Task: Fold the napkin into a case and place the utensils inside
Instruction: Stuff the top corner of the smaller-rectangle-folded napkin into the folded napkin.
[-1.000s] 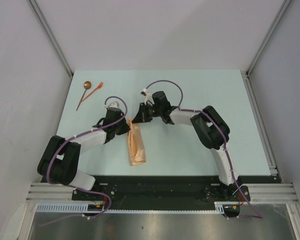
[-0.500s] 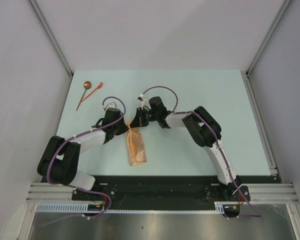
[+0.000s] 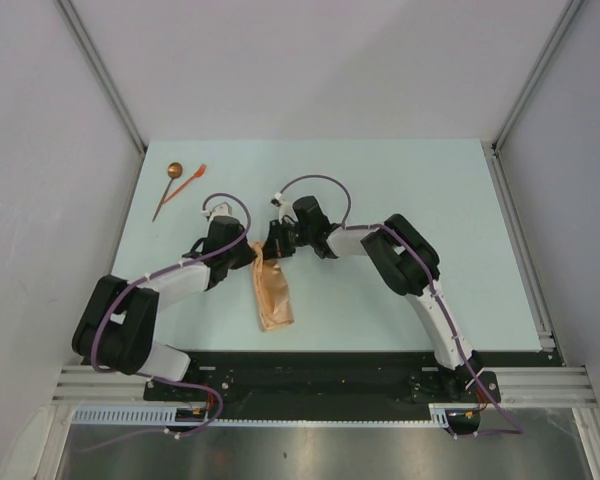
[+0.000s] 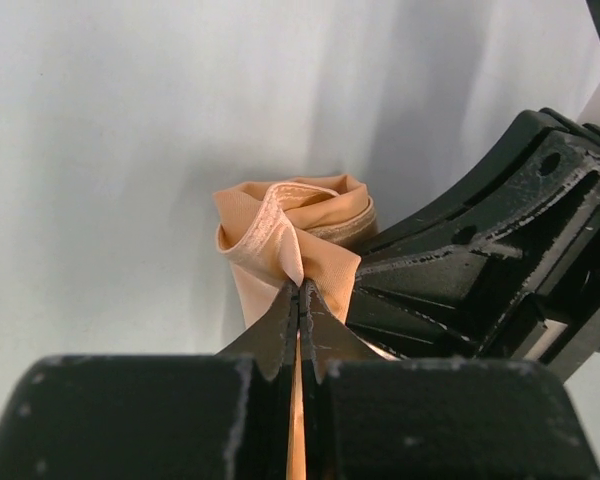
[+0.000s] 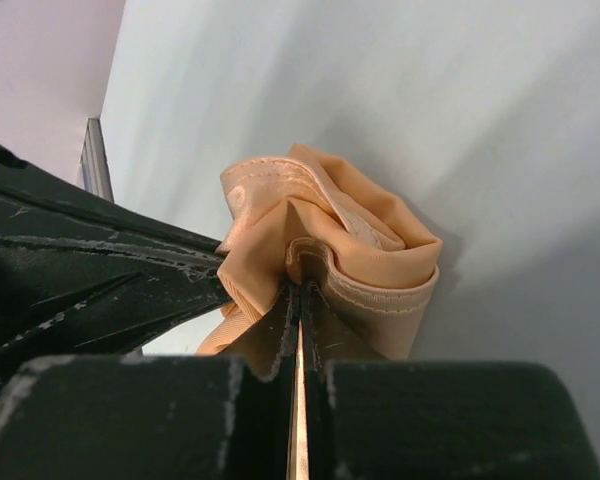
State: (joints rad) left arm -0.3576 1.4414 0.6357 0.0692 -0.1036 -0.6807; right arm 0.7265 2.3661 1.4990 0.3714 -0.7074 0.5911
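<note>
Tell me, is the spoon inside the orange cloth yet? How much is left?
Not yet. Done: the napkin is folded into a narrow strip. Happening now: the left gripper and right gripper both pinch its bunched far end. Left to do: the spoon and the orange-red fork lie at the far left corner of the table, outside the cloth.

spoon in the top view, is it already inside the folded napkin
No, the spoon lies bare on the table near its far left corner, beside the fork and well apart from the folded napkin.

We saw the napkin was soft matt cloth, and the left gripper was scratched dull black plastic
</note>
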